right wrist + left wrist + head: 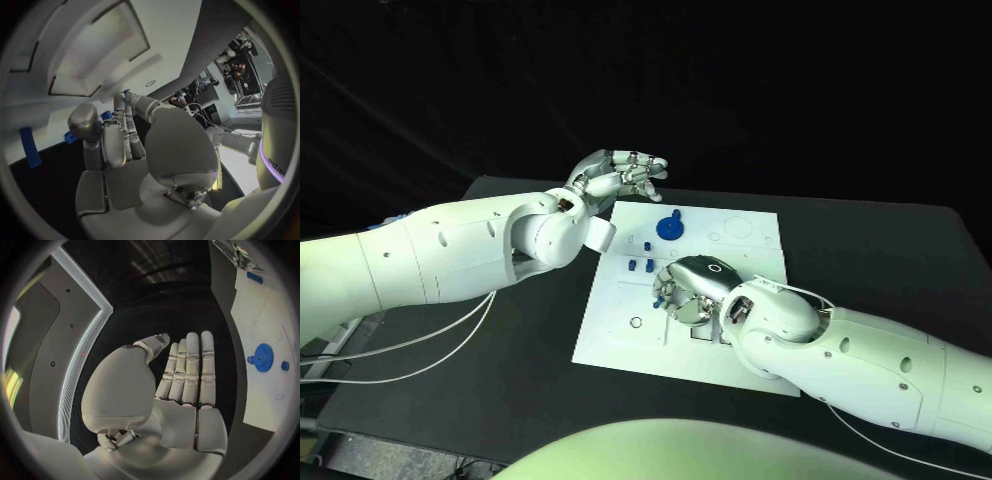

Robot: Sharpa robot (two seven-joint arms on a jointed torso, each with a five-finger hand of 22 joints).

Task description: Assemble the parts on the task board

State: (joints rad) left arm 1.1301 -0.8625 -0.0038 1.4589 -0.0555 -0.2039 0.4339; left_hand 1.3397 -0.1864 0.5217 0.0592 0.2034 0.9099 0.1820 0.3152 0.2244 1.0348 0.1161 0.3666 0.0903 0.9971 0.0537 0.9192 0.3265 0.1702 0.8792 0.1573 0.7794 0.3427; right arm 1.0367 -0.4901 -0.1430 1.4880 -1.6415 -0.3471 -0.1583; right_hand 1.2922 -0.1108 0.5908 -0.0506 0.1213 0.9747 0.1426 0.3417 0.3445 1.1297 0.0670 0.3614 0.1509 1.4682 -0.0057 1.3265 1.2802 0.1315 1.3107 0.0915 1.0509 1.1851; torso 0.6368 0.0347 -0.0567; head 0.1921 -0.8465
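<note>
The white task board (625,335) lies in the middle of the table. A blue gear (671,228) (263,357) stands near its far edge, and small blue parts (640,265) lie a little nearer. My right hand (692,288) (119,145) is held above the board's middle, fingers curled, pinching a small blue part (106,116) between thumb and fingers. Another blue part (29,147) lies on the board beside it. My left hand (620,177) (184,375) hovers off the board's far left corner, fingers straight and together, holding nothing.
The black table (516,400) runs around the board on all sides. White cables (430,345) hang from my left arm over the table's left edge. The board has several shallow outlines and holes (733,232) at its far right.
</note>
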